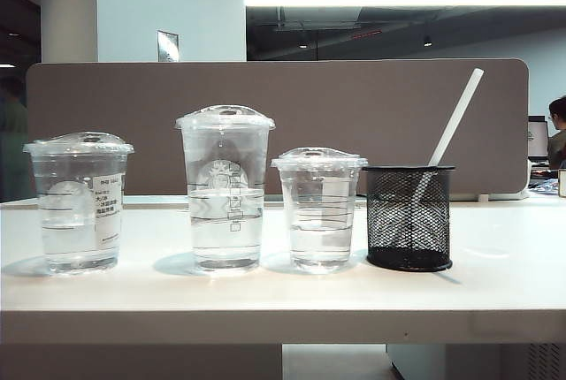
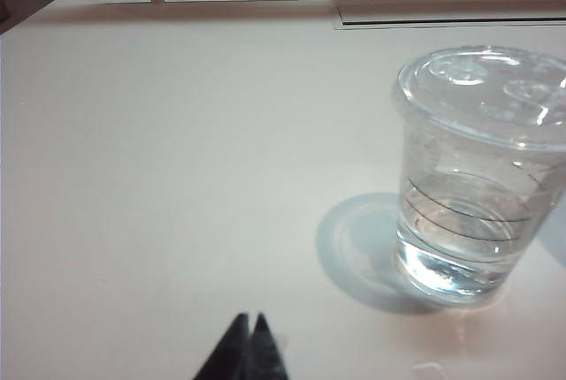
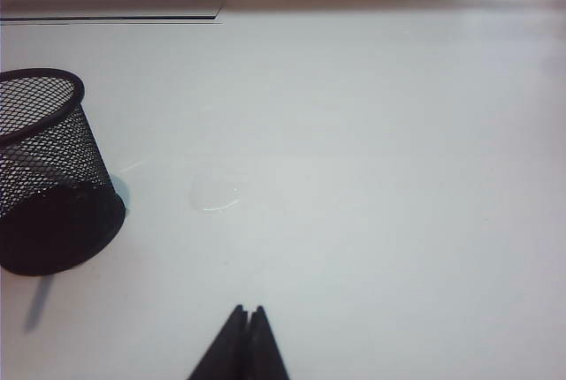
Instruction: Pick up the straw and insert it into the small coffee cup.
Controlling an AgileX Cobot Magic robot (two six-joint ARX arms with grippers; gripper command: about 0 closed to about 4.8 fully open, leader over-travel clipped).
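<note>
Straw point(image 1: 457, 115) stands in the black mesh holder point(image 1: 409, 217) in the exterior view, its long axis leaning up and to the right, top end well above every cup. The small coffee cup point(image 1: 319, 210) sits just left of the holder, then the tallest cup point(image 1: 225, 187) and the wide cup point(image 1: 80, 202); the white surface point(image 1: 495, 265) lies bare toward its front edge. Neither arm appears there.

The left wrist view shows the left gripper point(image 2: 248, 325), fingers together, above bare surface, with a lidded cup point(image 2: 478, 177) near.

The right wrist view shows the right gripper point(image 3: 248, 318), fingers together, the holder point(image 3: 49, 177) off to one side, open surface ahead.
</note>
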